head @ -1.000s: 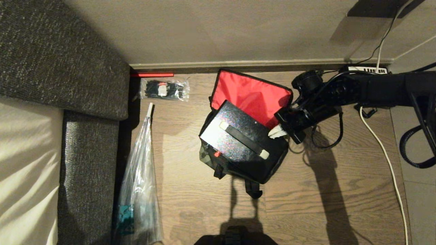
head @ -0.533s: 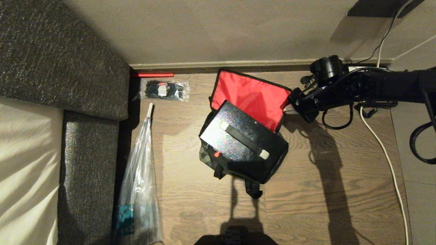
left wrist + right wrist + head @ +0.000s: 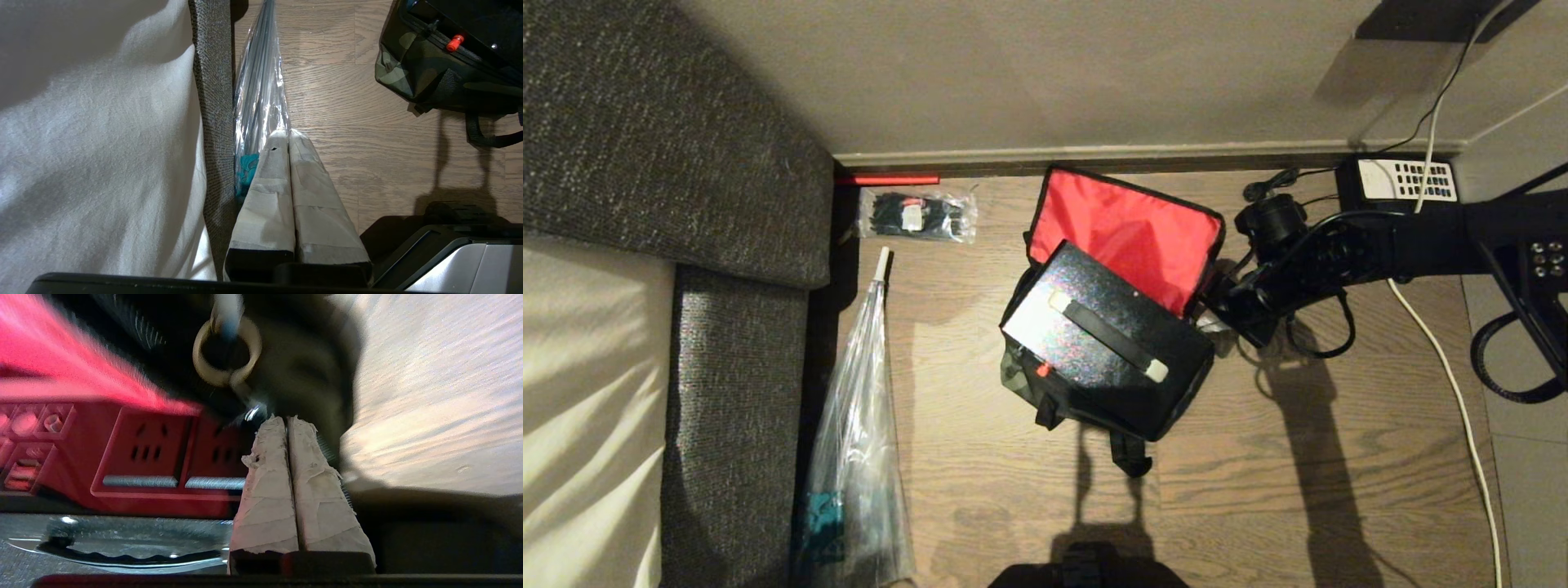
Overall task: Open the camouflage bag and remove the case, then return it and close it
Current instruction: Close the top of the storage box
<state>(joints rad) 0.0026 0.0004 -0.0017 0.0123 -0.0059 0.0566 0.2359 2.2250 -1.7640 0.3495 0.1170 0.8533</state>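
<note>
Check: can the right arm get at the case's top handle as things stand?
Probably yes. The case sits in the open camouflage bag, lid folded back, so its handle is uncovered. The right end effector is beside the bag but shut, so it must open first.

The floor (image 3: 980, 327) was laid in matt, grained wood. The camouflage bag (image 3: 1131, 229) was lined in smooth red cloth, its strap (image 3: 490, 139) woven webbing. The case (image 3: 1107, 339) was finished in hard black — speckled, glossy. A crinkled clear plastic sleeve (image 3: 858, 457) was seen — shiny beside a coarse grey woven sofa (image 3: 645, 139).
</note>
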